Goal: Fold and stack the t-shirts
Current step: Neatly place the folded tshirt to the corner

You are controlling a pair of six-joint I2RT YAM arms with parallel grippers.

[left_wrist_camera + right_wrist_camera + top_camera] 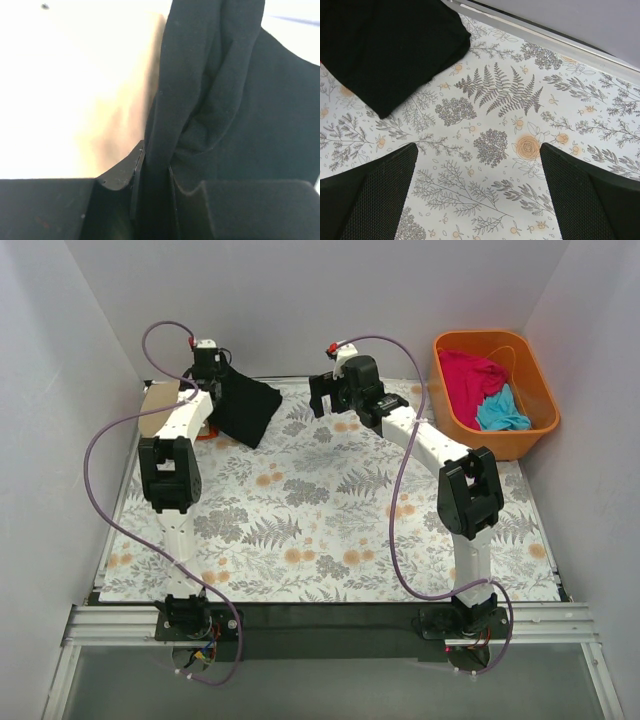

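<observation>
Black soft cloth fills the far left of the scene: the black t-shirt [245,408], partly folded, slopes down from the left pincer [207,365] onto the floral sheet [330,510]. Just beside it, at the far left corner, lies a tan t-shirt [160,408]. A magenta-pink t-shirt [468,375] and a turquoise t-shirt [503,412] sit crumpled in the orange tub [545,425] at the far right.

The black shirt looks light, limp and not slippery. It will likely sag and bunch wherever it is unsupported, so it is probably best taken by an edge or corner, ideally with both pincers well apart to keep it flat.

In the left wrist view, the left pincer is nearly closed, clamping a bunched fold of the black cloth between its fingers. The right pincer [479,150] is spread wide and holds nothing. It hovers over bare floral sheet, near the shirt's free corner but not touching it.
</observation>
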